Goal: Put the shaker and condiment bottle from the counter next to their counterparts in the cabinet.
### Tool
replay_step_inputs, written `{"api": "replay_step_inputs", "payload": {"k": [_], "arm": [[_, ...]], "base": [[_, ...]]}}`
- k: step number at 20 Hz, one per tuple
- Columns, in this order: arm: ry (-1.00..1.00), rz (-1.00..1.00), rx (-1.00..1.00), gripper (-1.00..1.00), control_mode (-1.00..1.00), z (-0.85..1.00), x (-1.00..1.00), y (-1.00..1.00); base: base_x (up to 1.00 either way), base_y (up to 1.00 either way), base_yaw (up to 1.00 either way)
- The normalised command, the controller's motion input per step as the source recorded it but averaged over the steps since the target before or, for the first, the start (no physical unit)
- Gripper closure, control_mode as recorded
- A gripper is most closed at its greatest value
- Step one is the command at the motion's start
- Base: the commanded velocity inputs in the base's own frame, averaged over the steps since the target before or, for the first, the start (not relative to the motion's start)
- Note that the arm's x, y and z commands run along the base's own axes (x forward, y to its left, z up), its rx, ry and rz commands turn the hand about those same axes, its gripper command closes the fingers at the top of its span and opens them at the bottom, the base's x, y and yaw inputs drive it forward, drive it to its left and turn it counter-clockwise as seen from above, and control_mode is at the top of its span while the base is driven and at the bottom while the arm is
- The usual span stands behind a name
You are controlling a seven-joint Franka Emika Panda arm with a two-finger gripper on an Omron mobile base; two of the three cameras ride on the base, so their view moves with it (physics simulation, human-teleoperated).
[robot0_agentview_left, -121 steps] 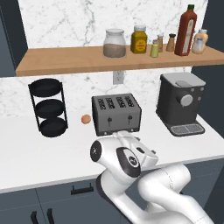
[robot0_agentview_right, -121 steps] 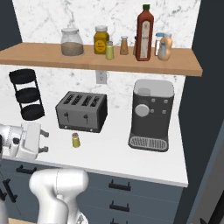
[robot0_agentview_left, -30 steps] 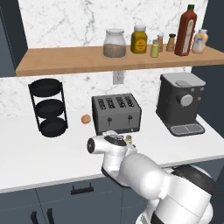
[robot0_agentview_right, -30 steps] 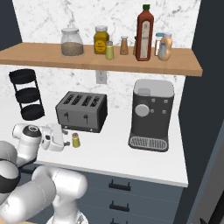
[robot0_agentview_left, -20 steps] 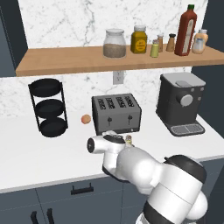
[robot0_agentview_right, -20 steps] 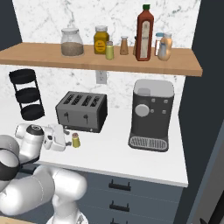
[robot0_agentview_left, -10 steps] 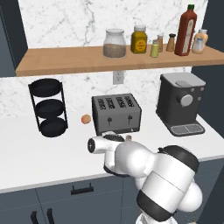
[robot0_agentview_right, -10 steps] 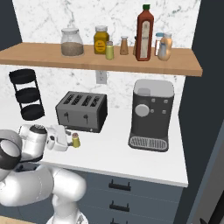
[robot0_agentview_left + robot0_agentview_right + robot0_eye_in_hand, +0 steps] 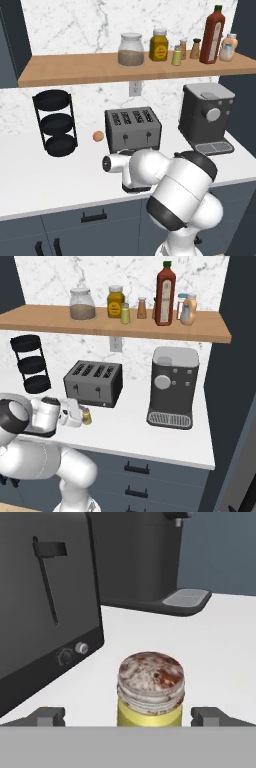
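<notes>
Rendered home kitchen: white surface (image 9: 30, 185) over dark grey drawers (image 9: 150, 476), marble backsplash (image 9: 75, 25), wall outlet (image 9: 134, 88). Black four-slot toaster (image 9: 132, 129) and coffee machine (image 9: 173, 387) on the surface, black three-tier rack (image 9: 56, 123) at left, wooden shelf (image 9: 60, 318) holding jars, shakers and a red sauce bottle (image 9: 166, 293)

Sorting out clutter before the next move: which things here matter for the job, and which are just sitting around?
Job: shaker between the open gripper tips; red bottle and small shakers on the shelf.
Bystanders: toaster, coffee machine, black rack, glass jar.
</notes>
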Motion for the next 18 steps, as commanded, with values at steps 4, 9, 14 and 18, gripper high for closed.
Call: {"api": "replay_step_inputs", "payload": {"k": [4,9,14,18], "arm": [[0.0,0.0,0.0,-1.0,-1.0,-0.07,0.26,0.0],[0.0,0.0,0.01,-1.0,-1.0,0.0,0.17,-0.02],[0.0,0.0,0.03,1.0,-1.0,0.0,0.17,-0.11],[0.0,0.0,0.01,1.0,-1.0,0.13,0.02,-0.24]], "base": [[0.0,0.0,0.0],[0.0,0.0,0.0],[0.0,0.0,0.0],[0.0,0.0,0.0]]}}
